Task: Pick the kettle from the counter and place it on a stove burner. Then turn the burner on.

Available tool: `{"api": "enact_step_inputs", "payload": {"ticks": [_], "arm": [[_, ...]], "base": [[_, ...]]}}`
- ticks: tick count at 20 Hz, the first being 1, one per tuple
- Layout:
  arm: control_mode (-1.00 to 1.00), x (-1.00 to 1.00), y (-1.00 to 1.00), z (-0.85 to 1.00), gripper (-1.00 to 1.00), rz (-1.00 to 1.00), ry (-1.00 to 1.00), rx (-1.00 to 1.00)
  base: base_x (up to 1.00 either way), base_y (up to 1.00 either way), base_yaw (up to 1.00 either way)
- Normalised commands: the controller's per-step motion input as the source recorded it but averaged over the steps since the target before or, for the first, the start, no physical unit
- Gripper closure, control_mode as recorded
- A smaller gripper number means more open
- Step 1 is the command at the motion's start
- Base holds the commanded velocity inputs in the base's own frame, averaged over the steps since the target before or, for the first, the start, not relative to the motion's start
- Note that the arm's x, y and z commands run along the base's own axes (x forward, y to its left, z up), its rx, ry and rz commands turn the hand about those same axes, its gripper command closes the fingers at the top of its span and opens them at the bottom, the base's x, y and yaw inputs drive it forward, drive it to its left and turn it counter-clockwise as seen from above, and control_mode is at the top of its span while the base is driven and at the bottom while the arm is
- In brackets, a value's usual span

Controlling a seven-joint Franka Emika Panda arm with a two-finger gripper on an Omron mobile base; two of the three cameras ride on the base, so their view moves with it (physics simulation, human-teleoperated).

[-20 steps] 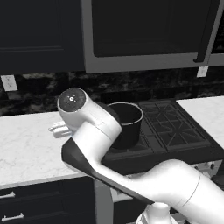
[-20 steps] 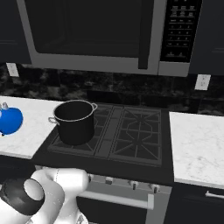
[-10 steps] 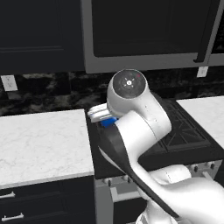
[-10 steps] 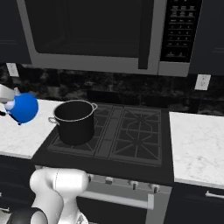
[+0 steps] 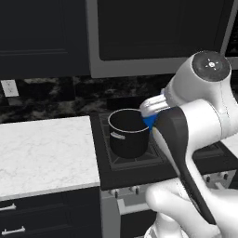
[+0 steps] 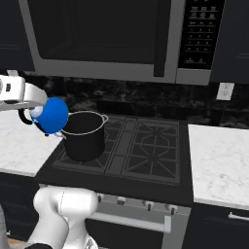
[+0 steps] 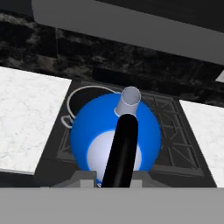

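The blue kettle (image 6: 52,115) hangs in the air at the stove's left side, close beside the black pot (image 6: 83,137) and above its rim. My gripper (image 6: 26,113) is shut on the kettle's black arched handle (image 7: 122,148). In the hand view the kettle (image 7: 94,131) is just below the hand, its grey spout (image 7: 130,99) pointing away, with the pot's rim behind it. From the left base view only a slice of the kettle (image 5: 149,122) shows under the gripper (image 5: 155,106), behind my arm. The stove burner (image 6: 155,146) right of the pot is bare. The white counter (image 5: 42,148) lies to the left.
The pot (image 5: 128,132) stands on the front left burner. A microwave (image 6: 107,39) hangs low over the stove. Knobs (image 6: 146,206) line the stove's front. More counter (image 6: 219,160) lies right of the stove, and a dark backsplash runs behind.
The arm has swung right, carrying the kettle off the left counter to the stove's left side, next to the pot. The gripper has stayed shut on the handle.
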Motion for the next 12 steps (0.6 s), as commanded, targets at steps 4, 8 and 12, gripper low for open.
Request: {"api": "enact_step_inputs", "payload": {"ticks": [4, 8, 12], "arm": [[-1.00, -0.01, -0.91, 0.00, 1.00, 0.00, 0.04, 0.00], [-1.00, 0.00, -0.87, -0.07, 1.00, 0.00, 0.05, 0.00], [-1.00, 0.00, -0.81, -0.11, 1.00, 0.00, 0.09, 0.00]], "base": [[0.00, 0.00, 0.00], [0.00, 0.00, 0.00], [0.00, 0.00, 0.00]]}}
